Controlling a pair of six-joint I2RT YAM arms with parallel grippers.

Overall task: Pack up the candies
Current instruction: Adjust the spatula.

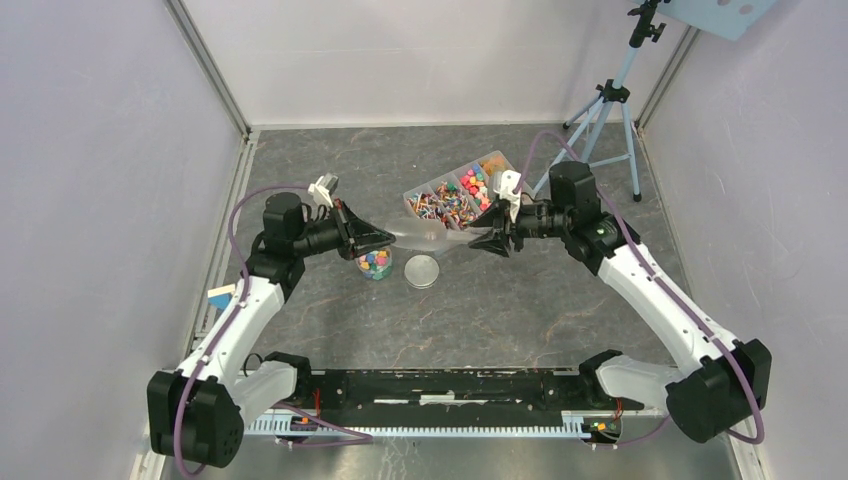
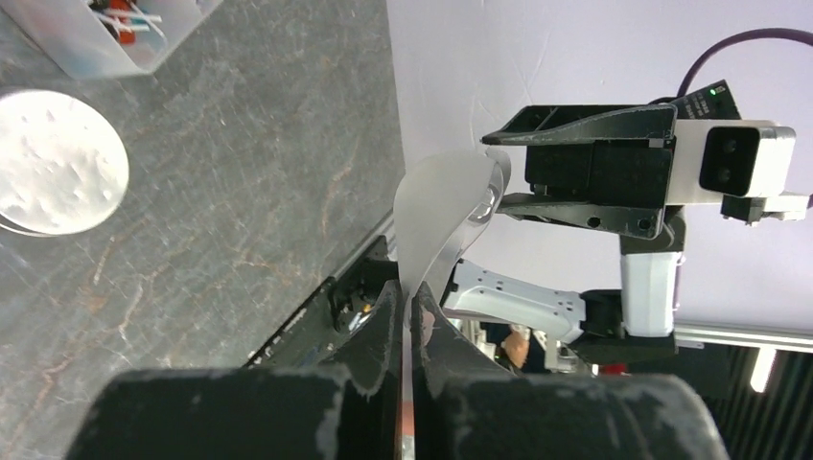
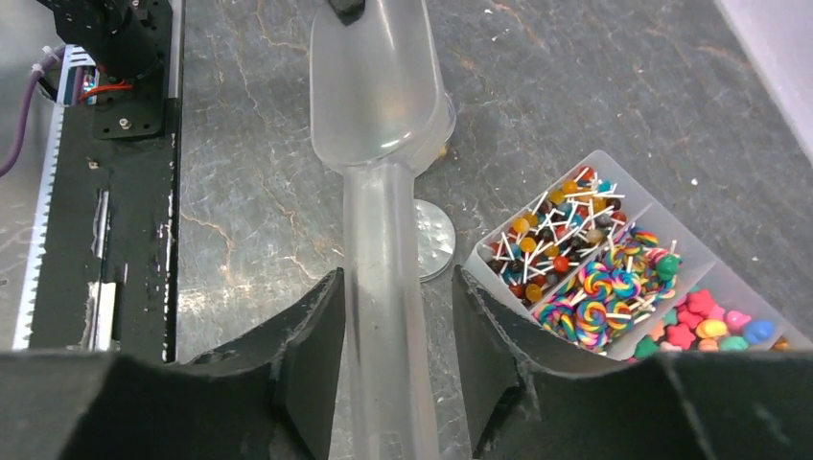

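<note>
Left hand (image 2: pixel 407 299) clamped on thin rim of translucent plastic scoop (image 2: pixel 436 206); right hand (image 3: pixel 398 280) apart around smooth handle (image 3: pixel 379 216).

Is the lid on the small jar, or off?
Off: the lid lies flat on the table beside the open jar of candies.

The right hand (image 3: pixel 395 287) is matt black plastic, rough at its edges. Between its fingers runs a scoop (image 3: pixel 379 86) of smooth, frosted translucent plastic. The counter (image 3: pixel 259 192) below is dark grey, stone-veined and faintly sheened. To the hand's right, glossy candies (image 3: pixel 594 297) fill a clear plastic tray (image 3: pixel 537 203), and the lid (image 3: pixel 436 240) beside it is dull, dimpled metal.
</note>
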